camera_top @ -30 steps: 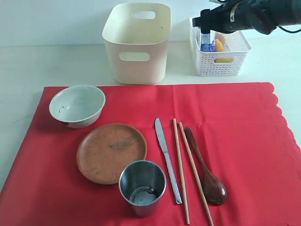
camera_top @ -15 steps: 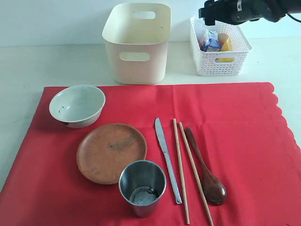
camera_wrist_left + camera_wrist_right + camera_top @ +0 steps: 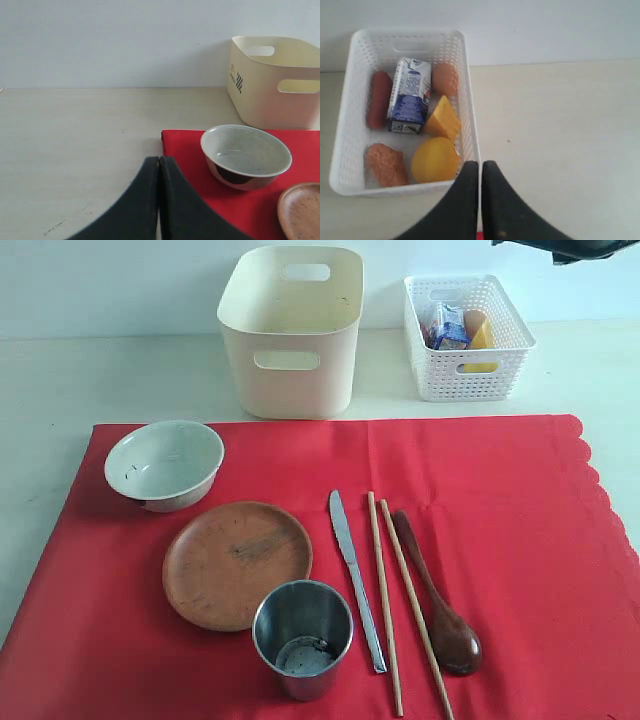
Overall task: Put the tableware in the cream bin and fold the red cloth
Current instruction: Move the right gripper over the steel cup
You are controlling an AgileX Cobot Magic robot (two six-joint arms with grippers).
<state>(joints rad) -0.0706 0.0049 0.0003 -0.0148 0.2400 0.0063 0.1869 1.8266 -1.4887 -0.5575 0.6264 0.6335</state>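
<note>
The red cloth [image 3: 500, 530] lies flat over the table's front. On it rest a pale bowl [image 3: 164, 464], a brown plate [image 3: 238, 563], a steel cup [image 3: 303, 636], a silver knife [image 3: 356, 578], two wooden chopsticks [image 3: 392, 602] and a dark wooden spoon [image 3: 437, 598]. Behind the cloth stands the cream bin [image 3: 291, 328], nothing visible inside. My right gripper [image 3: 480, 166] is shut and empty, high above the white basket's corner; only a dark sliver of that arm [image 3: 570, 248] shows in the exterior view. My left gripper [image 3: 159, 161] is shut and empty, high over the table, outside the exterior view.
A white lattice basket [image 3: 500, 370] to the right of the cream bin holds a milk carton [image 3: 410, 95], cheese [image 3: 442, 120], a lemon [image 3: 435, 159], an egg [image 3: 445, 78] and other food. Bare pale table [image 3: 100, 380] surrounds the cloth.
The right arm has risen from over the white basket and nearly left the exterior view at the top. Its gripper has shut. The milk carton now lies in the basket.
</note>
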